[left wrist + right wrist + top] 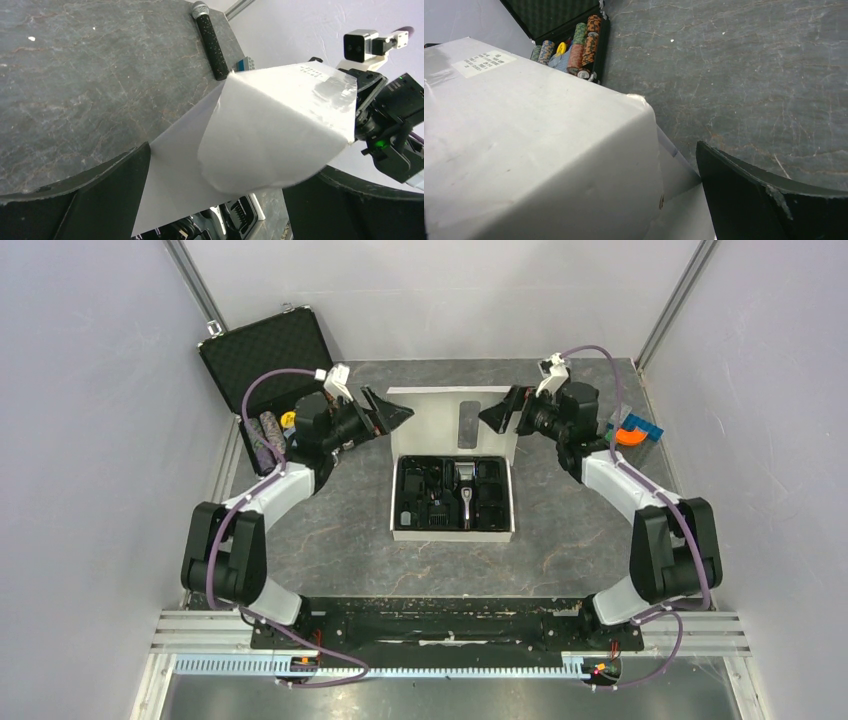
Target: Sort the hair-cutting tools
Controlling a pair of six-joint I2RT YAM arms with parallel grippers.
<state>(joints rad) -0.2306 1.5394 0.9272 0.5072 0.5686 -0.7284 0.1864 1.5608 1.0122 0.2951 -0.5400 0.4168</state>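
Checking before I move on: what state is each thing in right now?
White box: open, lid back behind it.
Clipper: lying in the box.
Black case: open, chips inside.
Left gripper: open, at the lid's left edge.
Right gripper: open, at the lid's right edge.

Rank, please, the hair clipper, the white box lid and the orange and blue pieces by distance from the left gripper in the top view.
From the left gripper:
1. white box lid, standing just beside it.
2. hair clipper, in the open box, centre.
3. orange and blue pieces, far right.
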